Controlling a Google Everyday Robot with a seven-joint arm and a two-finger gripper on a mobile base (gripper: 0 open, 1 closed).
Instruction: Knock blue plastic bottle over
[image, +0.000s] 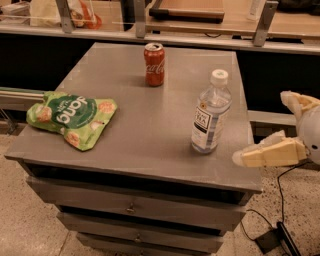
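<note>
The blue plastic bottle (211, 116) stands upright on the right side of the grey table (140, 145). It is clear and bluish with a white cap and a white label. My gripper (261, 128) is at the right edge of the view, just off the table's right front corner and to the right of the bottle. It is open and empty. The lower cream finger (267, 154) points left towards the bottle's base with a small gap between them. The upper finger (296, 102) is higher and further right.
A red Coca-Cola can (154, 64) stands upright at the back middle of the table. A green snack bag (72, 117) lies at the left. The table has drawers in front. A counter with rails runs behind. A cable and a plug lie on the floor (272, 239) at the lower right.
</note>
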